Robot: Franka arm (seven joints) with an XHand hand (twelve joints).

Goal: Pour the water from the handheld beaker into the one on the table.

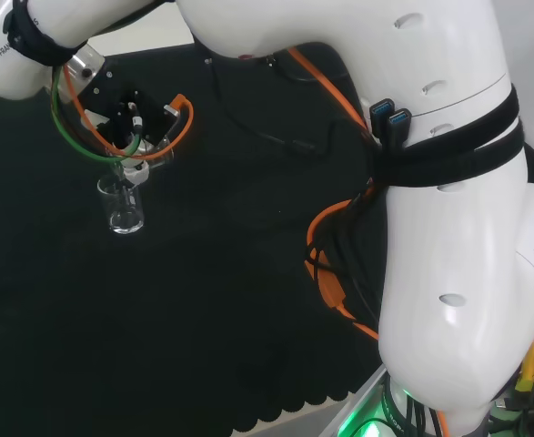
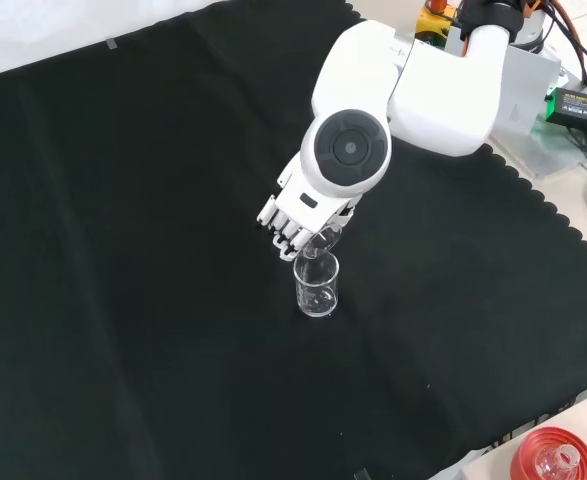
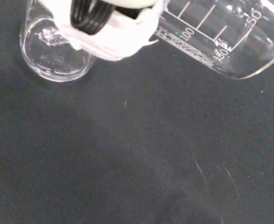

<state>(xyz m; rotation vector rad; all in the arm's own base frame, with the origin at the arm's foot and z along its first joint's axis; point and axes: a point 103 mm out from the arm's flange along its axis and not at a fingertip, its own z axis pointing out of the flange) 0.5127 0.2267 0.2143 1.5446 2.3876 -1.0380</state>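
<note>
A clear glass beaker (image 2: 316,287) stands upright on the black cloth; it also appears in the head view (image 1: 123,206) and the wrist view (image 3: 52,52). My hand (image 2: 295,213) hovers just above it, fingers curled round a second clear beaker (image 2: 324,238) with printed graduations (image 3: 216,39). This held beaker is tilted steeply, its lip over the standing beaker's mouth. In the head view the hand (image 1: 128,123) sits directly above the standing beaker. A white fingertip (image 3: 113,32) overlaps the standing beaker's rim in the wrist view. How much water either beaker holds I cannot tell.
A red ribbed stand (image 2: 553,462) with a glass piece on it sits at the front view's lower right, off the cloth. The cloth's scalloped edge (image 2: 563,225) runs along the right. Orange cables (image 1: 326,264) hang beside the arm's white link (image 1: 458,228).
</note>
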